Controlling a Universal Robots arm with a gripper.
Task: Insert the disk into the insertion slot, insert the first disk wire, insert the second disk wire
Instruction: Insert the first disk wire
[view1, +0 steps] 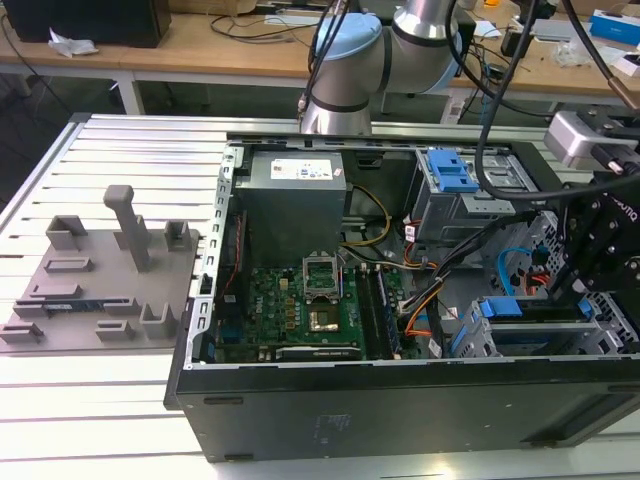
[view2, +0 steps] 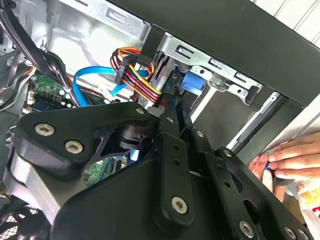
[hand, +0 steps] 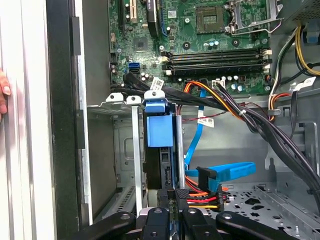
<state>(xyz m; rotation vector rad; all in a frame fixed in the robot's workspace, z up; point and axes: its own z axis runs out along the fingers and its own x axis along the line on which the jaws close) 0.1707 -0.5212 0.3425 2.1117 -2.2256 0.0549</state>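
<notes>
disk (hand: 155, 170) sits edge-on in the first wrist view: label face hidden between the insertion slot (hand: 136, 160) rails, one end covered by the blue caddy tab (hand: 160, 131). The gripper (hand: 175, 196) body is cut off by the frame edge; can't tell what it contacts. The power wire bundle (hand: 202, 201) ends behind the gripper, so mating with the disk can't be judged. Second wrist view: gripper linkage blocks most of the motherboard (view2: 47, 90); a person's hand (view2: 295, 156) is cropped at the frame edge, and the small blue item (view2: 267, 167) at it is unidentifiable. Exterior view: robot arm (view1: 400, 40) cropped at the top, computer case (view1: 400, 400) cropped at the exterior view's right.
</notes>
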